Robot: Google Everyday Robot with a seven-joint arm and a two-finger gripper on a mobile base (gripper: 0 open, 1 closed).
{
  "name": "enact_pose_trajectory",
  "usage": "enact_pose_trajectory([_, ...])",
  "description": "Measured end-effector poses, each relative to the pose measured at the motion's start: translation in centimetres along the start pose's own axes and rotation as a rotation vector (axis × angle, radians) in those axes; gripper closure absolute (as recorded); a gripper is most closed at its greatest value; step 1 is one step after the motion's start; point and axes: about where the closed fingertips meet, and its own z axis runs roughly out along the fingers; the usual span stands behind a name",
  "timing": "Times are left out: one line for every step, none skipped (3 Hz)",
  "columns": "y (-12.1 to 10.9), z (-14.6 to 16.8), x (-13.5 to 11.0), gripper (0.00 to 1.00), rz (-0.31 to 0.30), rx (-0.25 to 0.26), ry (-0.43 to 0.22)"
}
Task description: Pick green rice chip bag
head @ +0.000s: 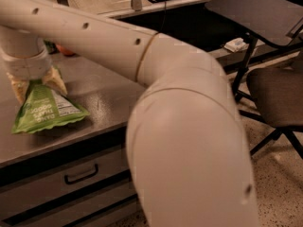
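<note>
The end effector [38,85] is down at the far left of the table [109,103], pointing straight down off the white wrist cuff. Its two beige fingers [56,79] are pinched together on the top end of the green rice chip bag [45,111], one on each side, so it's clamped on the bag. The bag fans out below the grip into a triangle, with the white label panel and white lettering facing the near side and the crinkly bottom edge spread wide low over the tabletop near the front edge. Honestly can't tell if that bottom edge is touching the surface or just off it.

The arm [156,79] is huge from where I'm standing. It runs from the wrist across to the right, then bends at a big rounded elbow and drops down in front of the table, blocking a good chunk of it. Behind the arm, on the far side, there's a bit of something orange [66,51], mostly hidden.

Under the tabletop is a drawer with a dark handle [81,174]. Off to the right there's a dark office chair [279,96] on the speckled floor [284,183].
</note>
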Motion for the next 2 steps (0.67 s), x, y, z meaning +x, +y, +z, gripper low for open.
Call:
enact_pose_trajectory([1.99,-3.08,-0.67,1.0,-0.007,0.082,0.034])
enact_pose_trajectory([2.84,-3.43,-0.86,1.0,-0.003,0.094,0.034])
